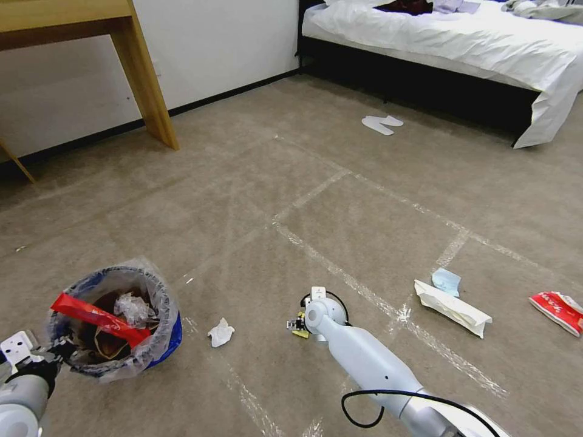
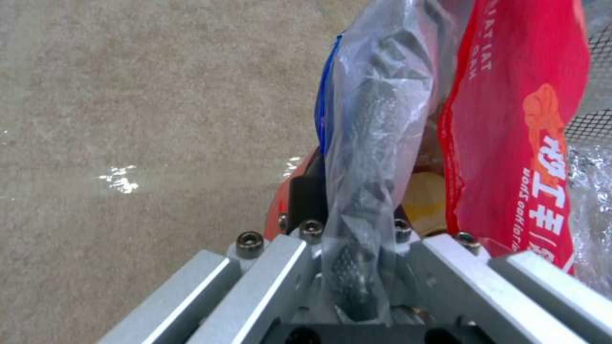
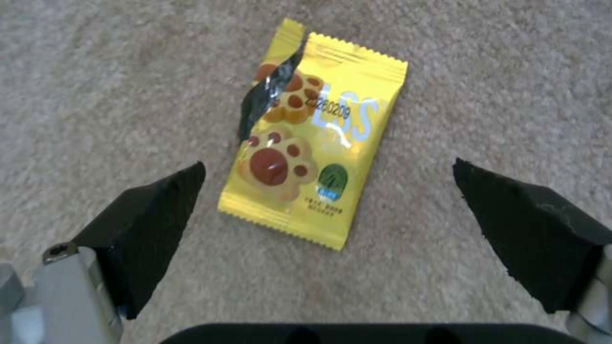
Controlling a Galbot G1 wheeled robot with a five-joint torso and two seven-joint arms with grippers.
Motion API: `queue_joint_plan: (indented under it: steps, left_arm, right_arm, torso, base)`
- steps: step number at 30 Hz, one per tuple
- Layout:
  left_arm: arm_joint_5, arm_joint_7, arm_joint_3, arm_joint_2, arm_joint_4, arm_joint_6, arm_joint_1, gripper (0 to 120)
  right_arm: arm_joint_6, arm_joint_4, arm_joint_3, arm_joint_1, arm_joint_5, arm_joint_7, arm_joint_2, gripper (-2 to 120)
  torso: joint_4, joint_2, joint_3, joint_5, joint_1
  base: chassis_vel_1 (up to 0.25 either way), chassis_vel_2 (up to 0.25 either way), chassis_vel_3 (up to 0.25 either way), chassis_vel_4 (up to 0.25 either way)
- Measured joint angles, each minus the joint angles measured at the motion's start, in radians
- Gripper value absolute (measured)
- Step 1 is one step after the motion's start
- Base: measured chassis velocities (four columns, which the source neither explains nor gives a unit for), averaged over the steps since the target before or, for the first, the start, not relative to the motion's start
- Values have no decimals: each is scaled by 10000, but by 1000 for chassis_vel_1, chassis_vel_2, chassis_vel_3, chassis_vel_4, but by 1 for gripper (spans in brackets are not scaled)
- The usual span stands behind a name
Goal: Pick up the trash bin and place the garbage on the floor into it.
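Observation:
The trash bin (image 1: 159,340), lined with a crinkly clear bag with blue markings, is at the lower left. Inside it lie a red wrapper strip (image 1: 97,317), a brown paper bag and a crumpled clear plastic wrapper. My left gripper (image 1: 50,355) is shut on the bin's rim (image 2: 360,143). My right gripper (image 3: 328,163) hangs open just above a small yellow wrapper (image 3: 319,138) on the carpet, one fingertip on each side of it. More garbage lies on the floor: a white tissue (image 1: 220,332), a white packet (image 1: 452,308), a blue mask (image 1: 446,281) and a red-white packet (image 1: 557,311).
A wooden desk leg (image 1: 149,85) stands at the back left against the wall. A bed (image 1: 461,42) with white sheets fills the back right, with a pair of white slippers (image 1: 382,124) in front of it. Pale tape lines cross the carpet.

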State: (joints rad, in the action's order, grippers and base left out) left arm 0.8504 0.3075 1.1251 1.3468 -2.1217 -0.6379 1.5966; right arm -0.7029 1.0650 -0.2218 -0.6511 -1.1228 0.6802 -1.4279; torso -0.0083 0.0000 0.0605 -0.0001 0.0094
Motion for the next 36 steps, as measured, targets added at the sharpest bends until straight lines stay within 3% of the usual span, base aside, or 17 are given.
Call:
queue_joint_plan:
  steps: [3,9,27,32,36]
  left_arm:
    - [6,0,-2,-30,0,3,2,0]
    - [11,2,-6,-36,0,12,15,0]
    - [8,-8,-28,-33,12,69,9,0]
    - [7,-11,-38,-37,33,69,-4,0]
    - [2,-12,-59,-39,67,71,-34,0]
  right_arm:
    - [143,-251,0,40,233,-238,-69,90]
    - [267,-409,-28,54,493,-392,-178,85]
    - [476,-732,-357,246,866,-734,-380,83]
    - [513,-761,-353,254,958,-751,-402,76]
    - [509,-704,-338,254,964,-746,-347,62]
  torso:
    - [0,0,0,0,0]
    - [-3,0,-2,-3,0]
    - [0,0,-2,0,0]
    - [-2,0,-2,-1,-1]
    - [-3,1,-2,-3,-1]
  base:
    - [0,0,0,0]
    - [0,0,0,0]
    - [0,0,0,0]
    - [0,0,0,0]
    - [0,0,0,0]
